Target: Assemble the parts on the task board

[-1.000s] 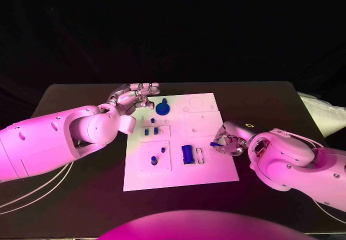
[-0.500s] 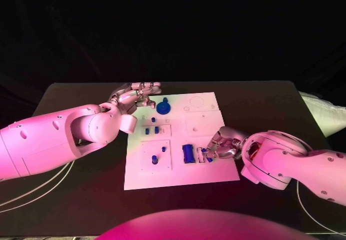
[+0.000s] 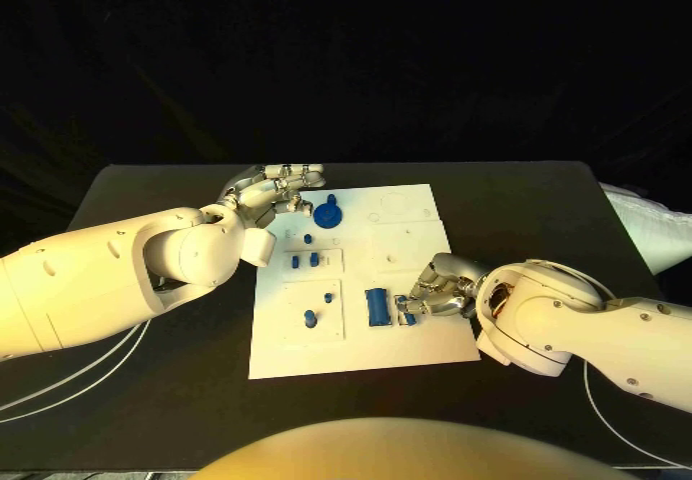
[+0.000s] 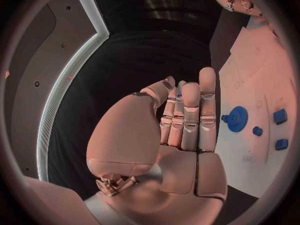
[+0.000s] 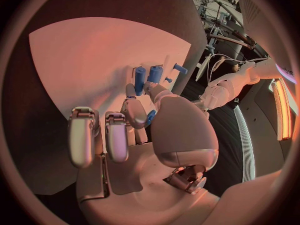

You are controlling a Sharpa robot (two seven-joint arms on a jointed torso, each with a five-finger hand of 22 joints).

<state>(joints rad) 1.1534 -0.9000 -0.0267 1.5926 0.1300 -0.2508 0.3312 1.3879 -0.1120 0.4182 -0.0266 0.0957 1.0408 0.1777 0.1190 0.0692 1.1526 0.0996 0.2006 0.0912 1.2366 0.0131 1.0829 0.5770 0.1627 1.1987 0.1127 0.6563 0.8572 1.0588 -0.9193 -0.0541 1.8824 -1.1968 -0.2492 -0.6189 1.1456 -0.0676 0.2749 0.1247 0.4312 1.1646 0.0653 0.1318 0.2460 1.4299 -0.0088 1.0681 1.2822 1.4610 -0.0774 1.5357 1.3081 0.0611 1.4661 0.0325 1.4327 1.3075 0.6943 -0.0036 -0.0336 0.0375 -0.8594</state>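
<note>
Head view: robot hand hides part.

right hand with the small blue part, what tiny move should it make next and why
Probably ease the small blue part down into the slot beside the long blue block. The right hand pinches that part between thumb and a finger and hovers at the slot on the task board, so a short, slow descent seems the likely step. Whether it is lined up cannot be told.
</note>
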